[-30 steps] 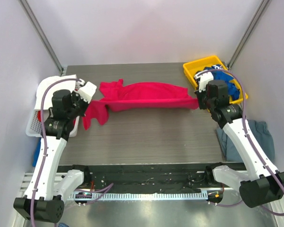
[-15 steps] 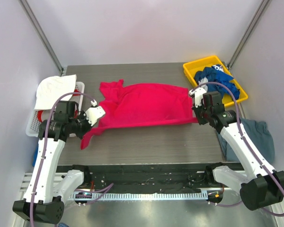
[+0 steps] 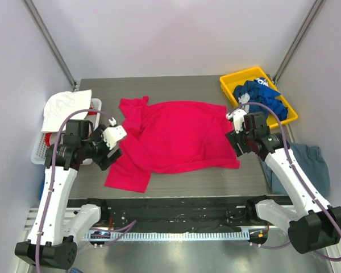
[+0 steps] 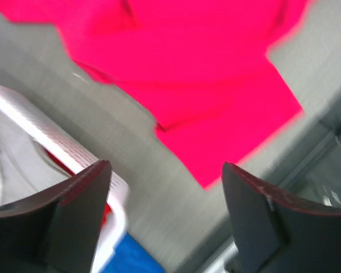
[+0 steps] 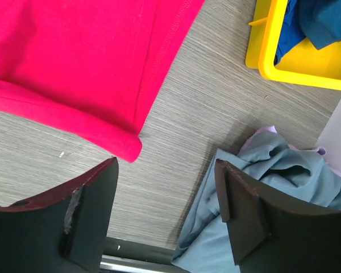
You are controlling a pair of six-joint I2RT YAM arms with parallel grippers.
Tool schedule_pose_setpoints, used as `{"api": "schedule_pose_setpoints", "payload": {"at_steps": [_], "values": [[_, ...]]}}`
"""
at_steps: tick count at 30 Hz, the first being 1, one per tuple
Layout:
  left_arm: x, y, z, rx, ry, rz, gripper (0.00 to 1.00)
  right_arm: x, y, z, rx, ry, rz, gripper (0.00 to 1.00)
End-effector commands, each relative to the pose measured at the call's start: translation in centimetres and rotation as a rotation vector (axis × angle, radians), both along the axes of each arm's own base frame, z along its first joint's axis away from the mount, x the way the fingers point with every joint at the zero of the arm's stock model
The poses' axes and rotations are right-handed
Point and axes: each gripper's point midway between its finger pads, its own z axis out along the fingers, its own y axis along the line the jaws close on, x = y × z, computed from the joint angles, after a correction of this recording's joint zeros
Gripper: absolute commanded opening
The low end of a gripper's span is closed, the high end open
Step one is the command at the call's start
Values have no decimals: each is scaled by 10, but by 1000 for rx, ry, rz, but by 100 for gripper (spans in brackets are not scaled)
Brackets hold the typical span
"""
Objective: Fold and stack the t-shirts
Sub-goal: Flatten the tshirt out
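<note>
A bright pink-red t-shirt [image 3: 176,139] lies spread over the middle of the table, one part hanging toward the near left. The left wrist view shows it [image 4: 182,68] blurred. Its hemmed corner [image 5: 79,74] fills the right wrist view's upper left. My left gripper [image 3: 109,149] is open just off the shirt's left edge, nothing between its fingers [image 4: 74,222]. My right gripper [image 3: 236,145] is open at the shirt's right edge, empty. A slate grey-blue t-shirt [image 3: 300,168] lies crumpled at the right. Royal blue t-shirts [image 3: 260,96] with white print fill the yellow bin [image 3: 232,82].
A white basket [image 3: 41,149] with a white cloth [image 3: 65,108] draped over it stands at the left edge, something blue [image 4: 131,259] below it. The black rail [image 3: 176,210] runs along the near edge. Slanted frame posts rise at the back corners.
Both grippers have opened and let go of the pink-red t-shirt, which has dropped from a stretched band to lie flat on the table. Both arms have drawn toward the near edge.
</note>
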Motion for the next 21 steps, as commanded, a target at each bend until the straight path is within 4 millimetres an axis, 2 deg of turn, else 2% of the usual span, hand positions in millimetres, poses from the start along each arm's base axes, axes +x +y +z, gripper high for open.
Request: {"api": "schedule_pose_setpoints", "payload": {"at_steps": [1, 2, 3, 4, 6, 7, 8, 10, 11, 13, 15, 16, 17, 18, 19, 20, 21], "values": [[65, -8, 42, -121, -250, 121, 87, 17, 1, 15, -4, -54, 2, 77], [78, -7, 41, -136, -272, 158, 92, 29, 3, 20, 1, -98, -2, 78], [105, -5, 51, -164, -337, 222, 94, 39, 3, 22, 1, -121, -9, 80], [118, -4, 49, -174, -348, 245, 95, 51, 6, 16, -2, -117, -7, 82], [151, -1, 55, -210, -383, 327, 99, 85, 11, 28, 9, -195, -28, 83], [176, -2, 44, -204, -330, 349, 100, 102, 13, 32, 24, -229, -50, 83], [188, -3, 41, -210, -309, 372, 100, 116, 16, 16, 13, -192, -59, 83], [220, -6, 22, -217, -233, 410, 100, 145, 21, 23, 31, -240, -77, 82], [230, -9, 12, -217, -203, 411, 100, 155, 25, 10, 33, -215, -73, 82], [255, -15, -8, -217, -151, 411, 100, 178, 31, 15, 45, -245, -80, 81], [272, -17, -18, -205, -139, 415, 100, 198, 34, 6, 35, -238, -88, 80], [284, -17, -17, -201, -150, 413, 100, 206, 34, 4, 32, -246, -91, 80], [293, -16, -36, -181, -121, 415, 100, 216, 36, 6, 29, -256, -91, 80], [302, -17, -38, -177, -125, 415, 99, 221, 36, -8, 17, -228, -96, 79], [308, -15, -43, -164, -129, 421, 99, 225, 37, -14, 15, -217, -97, 78], [314, -15, -58, -151, -110, 420, 99, 231, 38, -13, 14, -225, -96, 78], [321, -15, -57, -146, -124, 416, 99, 234, 40, -24, 11, -205, -92, 77]]}}
